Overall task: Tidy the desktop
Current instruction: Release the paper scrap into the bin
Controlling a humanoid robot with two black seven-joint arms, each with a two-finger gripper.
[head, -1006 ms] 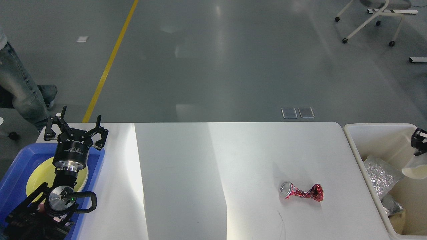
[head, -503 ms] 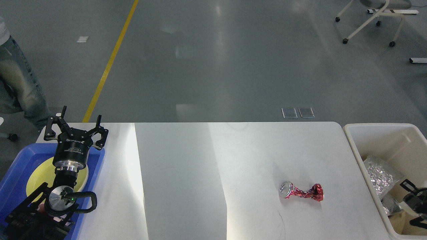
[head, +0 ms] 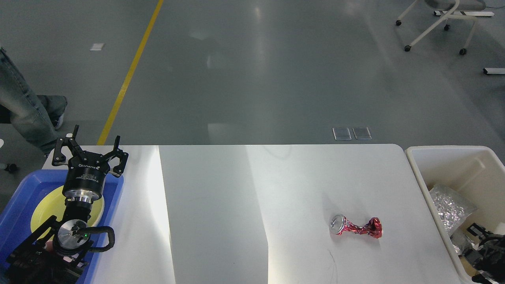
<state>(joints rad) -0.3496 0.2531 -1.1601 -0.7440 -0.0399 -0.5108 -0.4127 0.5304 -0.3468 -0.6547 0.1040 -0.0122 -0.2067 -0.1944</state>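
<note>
The white desktop [head: 221, 205] carries a crushed red can [head: 357, 227] lying on its side at the right of centre. My left gripper [head: 91, 148] stands open and empty at the far left, above the far end of a blue tray [head: 15, 201] that holds a yellow plate [head: 43, 209]. My right gripper [head: 475, 254] is low in the bottom right corner, inside the cream bin [head: 418, 165], partly cut off by the frame edge. Its dark fingers are spread apart and nothing shows between them.
The bin holds a crinkled silver foil bag [head: 449, 207] and other scraps. A person's jeans-clad legs [head: 23, 114] stand on the floor beyond the table's left end. A wheeled chair [head: 438, 23] is far back right.
My right gripper, which held a cream cup above the bin one second ago, has dropped low into the bin and no cup shows in it. The person's legs shifted. My left arm stayed still.
</note>
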